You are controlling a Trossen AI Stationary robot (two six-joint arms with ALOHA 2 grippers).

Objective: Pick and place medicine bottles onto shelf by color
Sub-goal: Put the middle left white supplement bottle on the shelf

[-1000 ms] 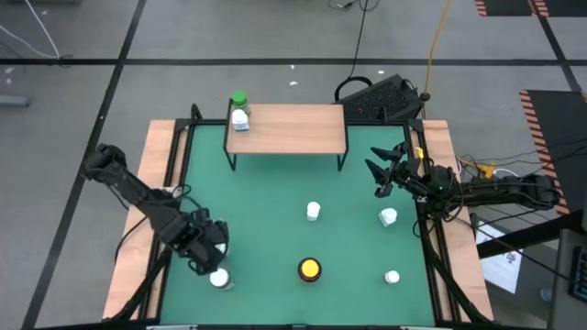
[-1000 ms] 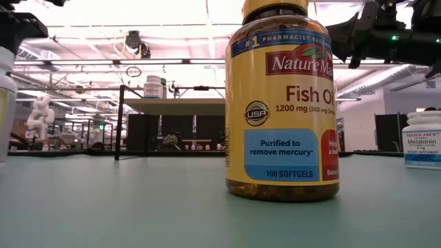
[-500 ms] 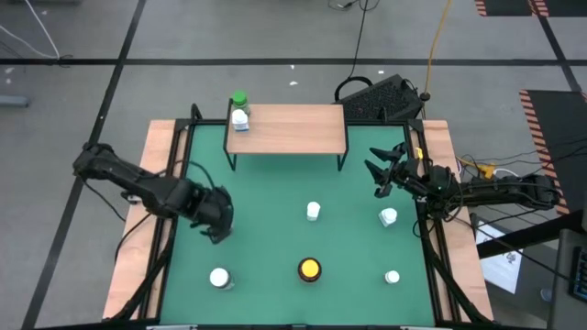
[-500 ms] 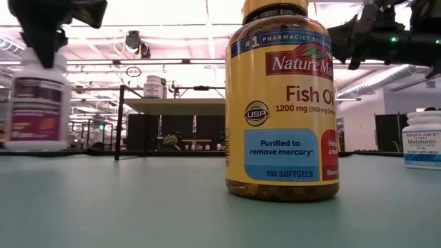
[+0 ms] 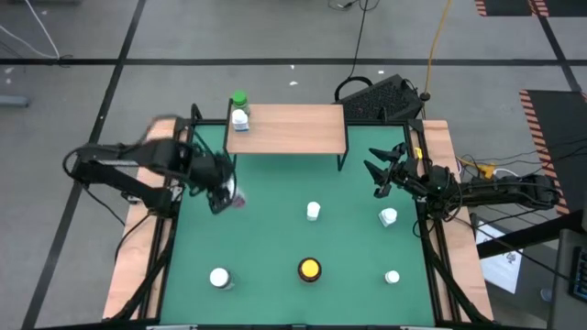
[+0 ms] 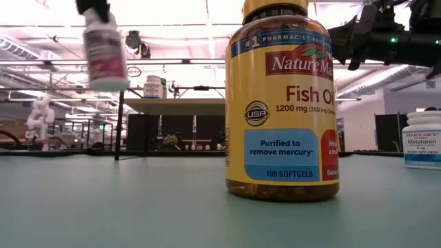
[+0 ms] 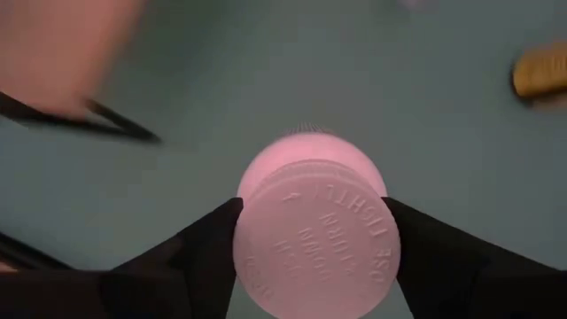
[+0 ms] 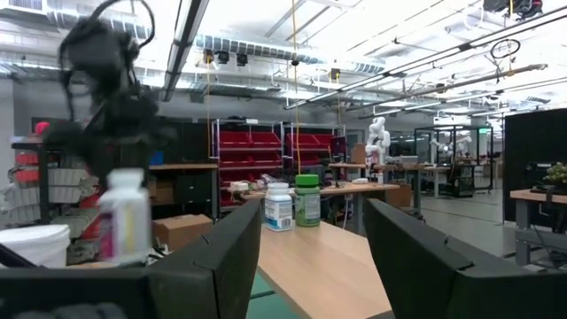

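White-capped bottle [image 7: 317,232], light rigid plastic, hangs clamped by its cap in the left gripper [image 7: 310,244]; right gripper [image 5: 383,174] waits spread apart

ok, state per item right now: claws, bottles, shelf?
left claw: shut on a white bottle, held off the table
right claw: open, empty, at the table's right edge
shelf: holds two bottles at its left end
green-capped bottle: upright on shelf
fish oil bottle: upright on table
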